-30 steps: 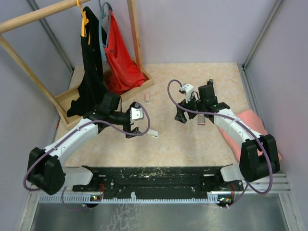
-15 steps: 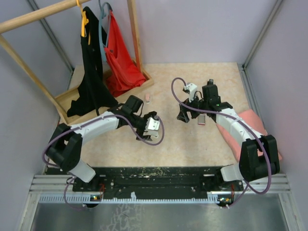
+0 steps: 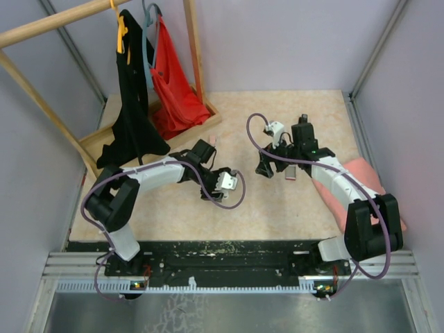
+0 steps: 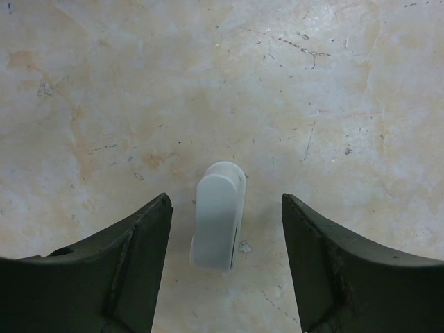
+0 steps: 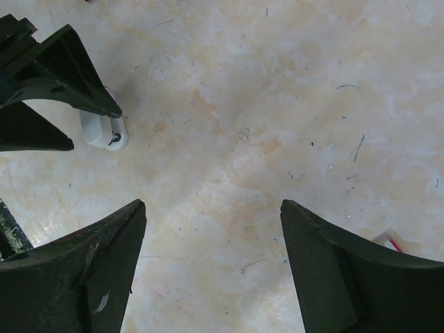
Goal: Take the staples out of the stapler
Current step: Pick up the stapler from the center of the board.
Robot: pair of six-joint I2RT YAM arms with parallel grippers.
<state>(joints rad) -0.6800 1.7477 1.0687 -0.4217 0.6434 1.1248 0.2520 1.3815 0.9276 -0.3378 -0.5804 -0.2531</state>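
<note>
Left claw (image 4: pixel 225 205) hangs low over the desk (image 4: pixel 208 83). Its jaws stand apart and grip nothing. They straddle a small pale rounded piece (image 4: pixel 219 215) that lies flat with a gap on each side, rounded end pointing away from my wrist. I judge the claw is lined up this way so the fingers can meet the piece's long sides squarely. What this piece has to do with the staples I cannot tell. Right claw (image 5: pixel 211 206) is spread wide over bare desk, holding nothing. It seems parked there to keep clear while staying near. Its wrist view shows the left claw and the pale piece at upper left, so the two claws are close and may crowd each other. I cannot make out the stapler for certain. A small dark-and-pinkish object (image 3: pixel 290 173) by the right arm may be it. No staples show anywhere. A red-and-white box (image 3: pixel 213 141) sits beyond the left arm. The clothes rack (image 3: pixel 191 62) and a pink cloth (image 3: pixel 361 173) are well apart from the work.
</note>
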